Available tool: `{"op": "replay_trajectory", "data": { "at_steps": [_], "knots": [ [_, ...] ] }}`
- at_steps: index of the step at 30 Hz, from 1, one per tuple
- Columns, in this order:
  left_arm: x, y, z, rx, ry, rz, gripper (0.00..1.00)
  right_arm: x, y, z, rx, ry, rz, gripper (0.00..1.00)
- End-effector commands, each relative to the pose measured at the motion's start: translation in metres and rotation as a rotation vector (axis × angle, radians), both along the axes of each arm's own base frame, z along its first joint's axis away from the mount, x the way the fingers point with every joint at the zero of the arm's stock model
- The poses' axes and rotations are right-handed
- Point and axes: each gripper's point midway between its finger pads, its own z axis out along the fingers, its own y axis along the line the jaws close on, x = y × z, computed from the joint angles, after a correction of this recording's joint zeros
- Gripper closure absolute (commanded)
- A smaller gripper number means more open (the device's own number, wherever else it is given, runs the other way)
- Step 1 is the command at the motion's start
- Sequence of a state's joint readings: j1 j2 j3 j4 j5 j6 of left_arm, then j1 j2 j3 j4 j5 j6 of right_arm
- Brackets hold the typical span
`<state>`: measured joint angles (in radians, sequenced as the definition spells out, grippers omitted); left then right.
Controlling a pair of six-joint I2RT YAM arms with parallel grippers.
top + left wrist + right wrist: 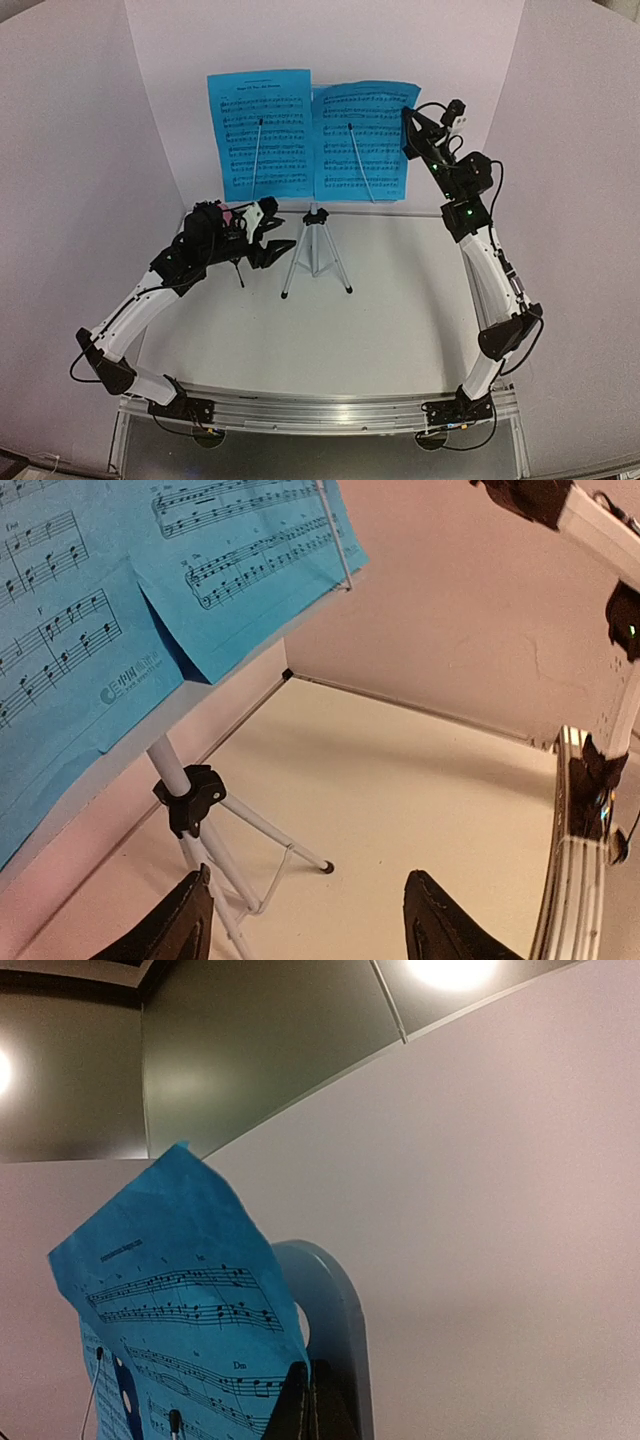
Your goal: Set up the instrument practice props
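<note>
Broadly: white counter (400, 320), walled on three sides, with the stand parked toward 12 o'clock. Music stand desk (335, 1310) is pale blue-grey. From above it is almost wholly covered by the paper, and a rounded corner shows in the right wrist view. Left sheet (258, 135) and right sheet (362, 140) lie side by side on it, staves facing the arms, inner edges seemingly overlapping. The right one sits lower and slightly skewed, likely why an arm is up there. Tripod (316, 250) is silver, legs splayed on the counter at 6 o'clock of the desk, a black collar (190, 795) gathering them. Right claw (310, 1375) is at 2 o'clock of the right sheet, jaws pressed together at its outer edge beside the desk. It looks like squaring or pinning, though whether paper is actually nipped can't be made out. That sheet's top corner curls forward, unsupported. Left claw (308, 875) sits low at 9 o'clock of the tripod, jaws wide, nothing between them, clear of the legs; reads as standing by. Retaining wires (258, 160) are thin, one across each sheet, holding the pages flat. The desk's ledge and perforations are partly visible.
</note>
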<state>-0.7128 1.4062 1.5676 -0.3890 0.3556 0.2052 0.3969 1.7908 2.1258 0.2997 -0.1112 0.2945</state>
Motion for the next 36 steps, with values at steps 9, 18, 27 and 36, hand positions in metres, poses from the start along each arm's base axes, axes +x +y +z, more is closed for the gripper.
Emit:
{"op": "replay_trajectory", "data": {
  "at_steps": [9,18,27,36],
  "knots": [
    [0.019,-0.022,0.044,-0.249,0.013,0.01,0.34,-0.03,-0.019,0.029,0.07,-0.09,-0.013,1.0],
    [0.02,-0.02,0.048,-0.209,-0.046,0.014,0.34,-0.024,-0.017,0.025,0.068,-0.086,-0.01,1.0],
    [0.023,-0.019,0.051,-0.204,-0.069,0.029,0.33,-0.02,-0.014,0.019,0.072,-0.074,0.001,1.0],
    [0.024,-0.021,0.053,-0.205,-0.073,0.024,0.33,-0.017,-0.012,0.013,0.085,-0.068,0.018,1.0]
  ]
}}
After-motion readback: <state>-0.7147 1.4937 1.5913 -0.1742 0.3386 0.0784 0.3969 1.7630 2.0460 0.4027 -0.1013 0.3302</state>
